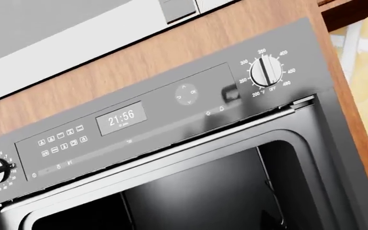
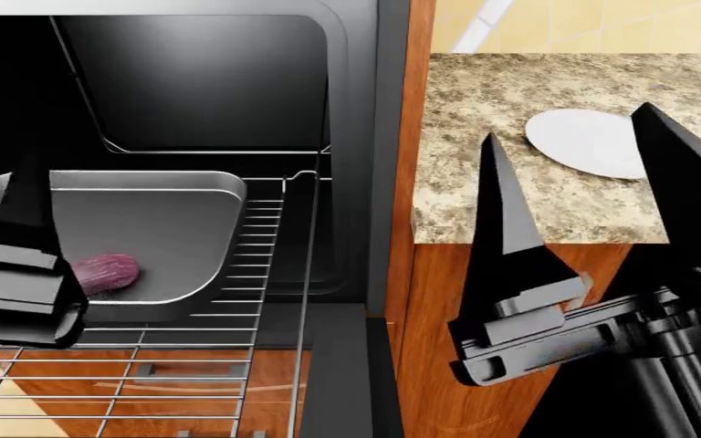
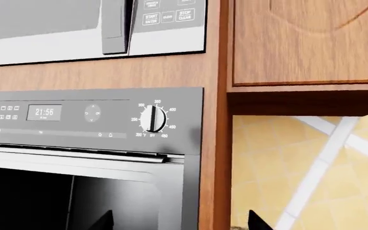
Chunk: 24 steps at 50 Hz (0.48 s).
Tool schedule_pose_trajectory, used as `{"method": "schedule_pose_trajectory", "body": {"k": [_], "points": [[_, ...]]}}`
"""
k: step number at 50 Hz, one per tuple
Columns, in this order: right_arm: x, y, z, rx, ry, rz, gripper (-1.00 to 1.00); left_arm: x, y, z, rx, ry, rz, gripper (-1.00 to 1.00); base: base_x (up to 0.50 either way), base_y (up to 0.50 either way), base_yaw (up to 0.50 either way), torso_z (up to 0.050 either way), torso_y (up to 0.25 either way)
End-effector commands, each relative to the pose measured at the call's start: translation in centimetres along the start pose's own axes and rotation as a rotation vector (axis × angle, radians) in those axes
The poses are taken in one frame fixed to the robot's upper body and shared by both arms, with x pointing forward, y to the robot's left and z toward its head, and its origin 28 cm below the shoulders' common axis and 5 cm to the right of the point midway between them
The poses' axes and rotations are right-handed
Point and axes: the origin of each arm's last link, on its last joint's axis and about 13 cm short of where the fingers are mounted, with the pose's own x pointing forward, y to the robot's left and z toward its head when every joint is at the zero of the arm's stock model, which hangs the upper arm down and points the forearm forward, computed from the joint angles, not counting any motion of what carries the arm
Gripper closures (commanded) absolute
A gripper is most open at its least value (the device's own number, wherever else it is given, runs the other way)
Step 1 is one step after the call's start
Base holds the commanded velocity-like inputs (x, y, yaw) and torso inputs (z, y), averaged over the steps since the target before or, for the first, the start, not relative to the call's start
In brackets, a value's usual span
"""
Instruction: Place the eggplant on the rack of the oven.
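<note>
The oven [image 2: 204,82] stands open, its black cavity showing; its control panel [image 1: 126,120] reads 21:56, and the oven [image 3: 75,115] also shows in the right wrist view. The eggplant [image 2: 107,272] lies free in a smooth grey tray [image 2: 168,228] that sits on the rack [image 2: 266,265]. My left gripper [image 2: 4,255] hangs well short of the eggplant and covers its left end in the head view; its fingers do not show clearly. My right gripper [image 2: 568,123] is open and holds nothing, off to the right in front of the counter. That right gripper [image 3: 181,220] shows only its two tips in its own wrist view.
A white plate [image 2: 588,141] rests on the speckled countertop [image 2: 509,100] right of the oven. A microwave [image 3: 56,24] sits above the oven, the same microwave [image 1: 75,38] in the left wrist view. A wooden panel [image 2: 418,109] separates oven and counter. More wire grid [image 2: 107,383] extends forward below the tray.
</note>
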Motion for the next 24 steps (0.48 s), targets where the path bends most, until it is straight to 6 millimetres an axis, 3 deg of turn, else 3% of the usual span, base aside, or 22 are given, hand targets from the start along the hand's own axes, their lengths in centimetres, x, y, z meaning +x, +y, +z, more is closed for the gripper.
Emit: {"method": "schedule_pose_trajectory", "body": {"k": [1,11,24], "points": [[0.2,-0.1,1.4,-0.019,-0.082,0.035,-1.00,-1.5,1.1,1.8,0.015,-0.041,-0.014,-1.00,0.00,0.00,0.00,0.000,0.000],[0.7,0.0,2.3,-0.031,-0.122,0.051,-1.00,-2.1,1.4,2.4,0.019,-0.047,-0.028,-1.00,0.00,0.00,0.00,0.000,0.000],[1.1,0.3,3.4,-0.025,-0.157,0.070,-1.00,-1.2,0.5,2.7,0.016,-0.063,-0.065,-1.00,0.00,0.00,0.00,0.000,0.000]]}}
